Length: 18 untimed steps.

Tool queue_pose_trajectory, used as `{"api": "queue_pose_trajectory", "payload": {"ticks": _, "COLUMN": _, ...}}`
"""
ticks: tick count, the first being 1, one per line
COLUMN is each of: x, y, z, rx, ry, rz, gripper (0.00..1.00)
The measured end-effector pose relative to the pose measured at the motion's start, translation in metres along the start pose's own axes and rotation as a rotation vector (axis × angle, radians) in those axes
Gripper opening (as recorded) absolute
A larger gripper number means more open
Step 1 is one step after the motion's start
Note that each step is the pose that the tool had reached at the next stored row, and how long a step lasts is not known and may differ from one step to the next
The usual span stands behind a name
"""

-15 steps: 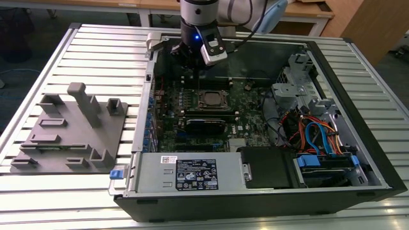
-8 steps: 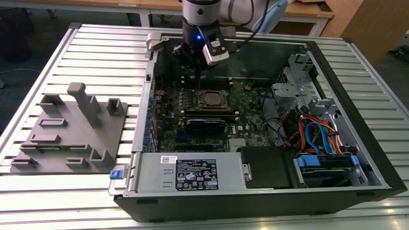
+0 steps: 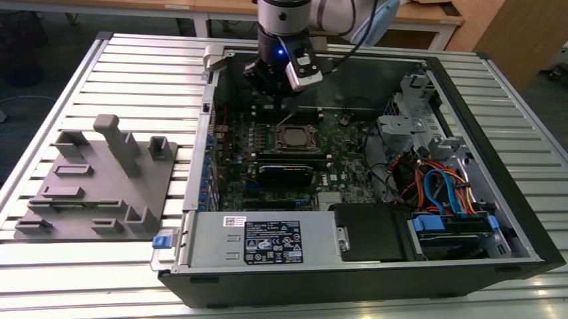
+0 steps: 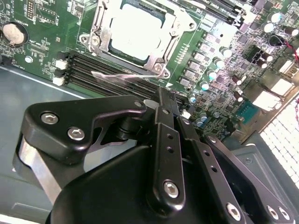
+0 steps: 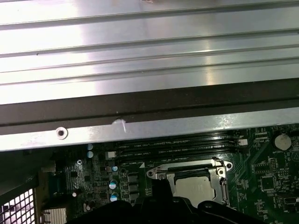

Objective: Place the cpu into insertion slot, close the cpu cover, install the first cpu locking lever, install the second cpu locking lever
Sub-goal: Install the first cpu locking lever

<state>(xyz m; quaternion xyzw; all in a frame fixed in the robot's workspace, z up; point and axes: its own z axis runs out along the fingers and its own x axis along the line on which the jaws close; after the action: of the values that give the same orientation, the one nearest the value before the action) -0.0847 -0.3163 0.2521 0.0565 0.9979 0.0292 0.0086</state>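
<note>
Fingers [image 4: 164, 105] clenched (gripping nothing), poised just beside the cpu cover [image 4: 105, 25], above the memory slots [image 4: 107, 70].

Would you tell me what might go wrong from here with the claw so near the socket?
The locking lever juts loose over the memory slots near the claw; a push may slip off and let it spring back. The cpu cover lies over the cpu but seems unlatched, so a knock could lift it. Small capacitors stand close by and could be struck.
</note>
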Motion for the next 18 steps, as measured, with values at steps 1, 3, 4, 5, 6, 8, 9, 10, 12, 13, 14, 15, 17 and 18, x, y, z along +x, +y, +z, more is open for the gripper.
{"api": "queue_pose_trajectory", "payload": {"ticks": 1, "x": -0.0008, "y": 0.0001, "z": 0.0000, "rx": 0.0000, "ry": 0.0000, "rz": 0.000, "gripper": 0.10}}
{"api": "queue_pose_trajectory", "payload": {"ticks": 3, "x": -0.0024, "y": 0.0003, "z": 0.0001, "rx": -0.0001, "ry": 0.0000, "rz": 0.000, "gripper": 0.10}}
{"api": "queue_pose_trajectory", "payload": {"ticks": 4, "x": -0.0033, "y": 0.0004, "z": 0.0002, "rx": -0.0001, "ry": -0.0001, "rz": 0.000, "gripper": 0.10}}
{"api": "queue_pose_trajectory", "payload": {"ticks": 5, "x": -0.0043, "y": 0.0005, "z": 0.0003, "rx": -0.0002, "ry": -0.0001, "rz": 0.000, "gripper": 0.10}}
{"api": "queue_pose_trajectory", "payload": {"ticks": 6, "x": -0.0051, "y": 0.0006, "z": 0.0005, "rx": -0.0003, "ry": -0.0002, "rz": 0.000, "gripper": 0.10}}
{"api": "queue_pose_trajectory", "payload": {"ticks": 8, "x": -0.0064, "y": 0.0006, "z": 0.0008, "rx": -0.0023, "ry": 0.0002, "rz": 0.000, "gripper": 0.10}}
{"api": "queue_pose_trajectory", "payload": {"ticks": 9, "x": -0.0068, "y": 0.0007, "z": 0.0012, "rx": -0.0082, "ry": 0.0010, "rz": 0.000, "gripper": 0.10}}
{"api": "queue_pose_trajectory", "payload": {"ticks": 10, "x": -0.0070, "y": 0.0007, "z": 0.0016, "rx": -0.0154, "ry": 0.0018, "rz": 0.000, "gripper": 0.10}}
{"api": "queue_pose_trajectory", "payload": {"ticks": 12, "x": -0.0073, "y": 0.0007, "z": 0.0023, "rx": -0.0293, "ry": 0.0032, "rz": 0.000, "gripper": 0.10}}
{"api": "queue_pose_trajectory", "payload": {"ticks": 13, "x": -0.0074, "y": 0.0008, "z": 0.0026, "rx": -0.0309, "ry": 0.0035, "rz": -0.002, "gripper": 0.10}}
{"api": "queue_pose_trajectory", "payload": {"ticks": 14, "x": -0.0078, "y": 0.0008, "z": 0.0028, "rx": -0.0310, "ry": 0.0041, "rz": -0.009, "gripper": 0.10}}
{"api": "queue_pose_trajectory", "payload": {"ticks": 15, "x": -0.0083, "y": 0.0008, "z": 0.0030, "rx": -0.0310, "ry": 0.0049, "rz": -0.019, "gripper": 0.10}}
{"api": "queue_pose_trajectory", "payload": {"ticks": 17, "x": -0.0100, "y": 0.0010, "z": 0.0033, "rx": -0.0314, "ry": 0.0061, "rz": -0.036, "gripper": 0.10}}
{"api": "queue_pose_trajectory", "payload": {"ticks": 18, "x": -0.0107, "y": 0.0010, "z": 0.0034, "rx": -0.0315, "ry": 0.0064, "rz": -0.040, "gripper": 0.10}}
